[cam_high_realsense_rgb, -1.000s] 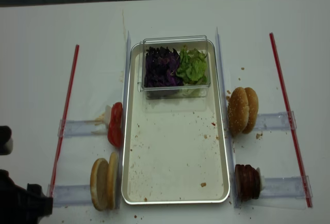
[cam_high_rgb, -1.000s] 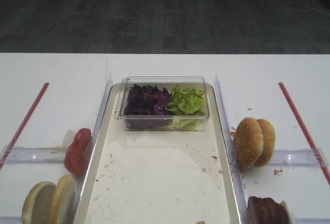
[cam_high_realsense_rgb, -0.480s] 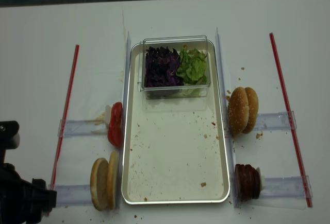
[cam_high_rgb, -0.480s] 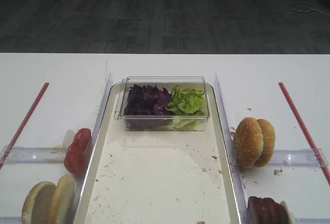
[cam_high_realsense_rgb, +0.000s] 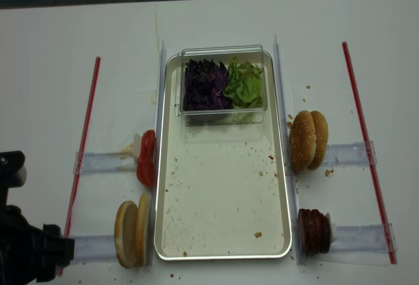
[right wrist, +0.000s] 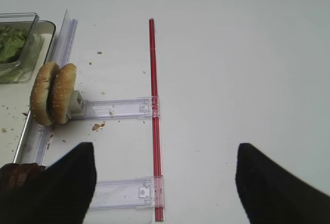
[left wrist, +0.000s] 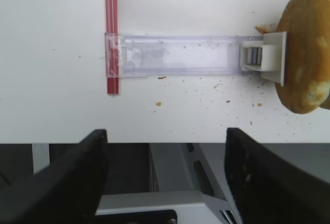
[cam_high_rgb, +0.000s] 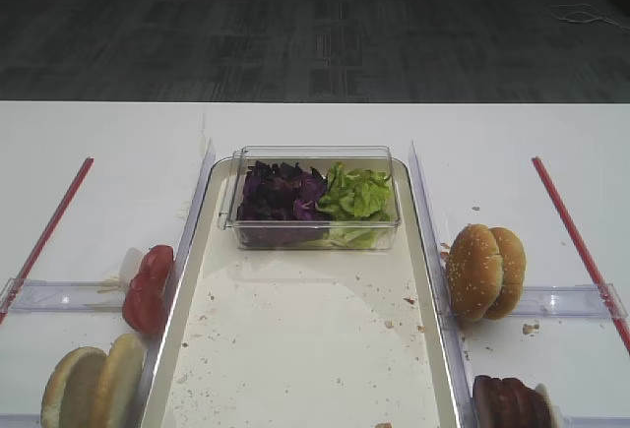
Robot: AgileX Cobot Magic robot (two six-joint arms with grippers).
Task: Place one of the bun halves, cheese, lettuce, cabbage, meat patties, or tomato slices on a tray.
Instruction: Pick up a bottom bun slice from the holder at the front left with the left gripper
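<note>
Left wrist view: plain bun halves [left wrist: 304, 54] are seen ahead and to the right of the left jaws [left wrist: 165, 177], standing on edge against a white holder block [left wrist: 268, 56] at the end of a clear rail [left wrist: 172, 54]; nothing is gripped. Left jaws are spread wide, both dark fingers [left wrist: 67, 177] apart and near the surface [left wrist: 51, 38] edge. A red strip [left wrist: 111, 33] is crossed by the rail, ahead-left. In the overhead view the tray [cam_high_realsense_rgb: 222, 200] lies beyond the buns w/ a clear box [cam_high_realsense_rgb: 222, 85] of cabbage [cam_high_realsense_rgb: 204, 85] and lettuce [cam_high_realsense_rgb: 245, 83]; tomato slices [cam_high_realsense_rgb: 146, 158] are beside its rim. Right jaws [right wrist: 165, 183] are also held apart, w/ sesame buns [right wrist: 53, 93] ahead-left.
</note>
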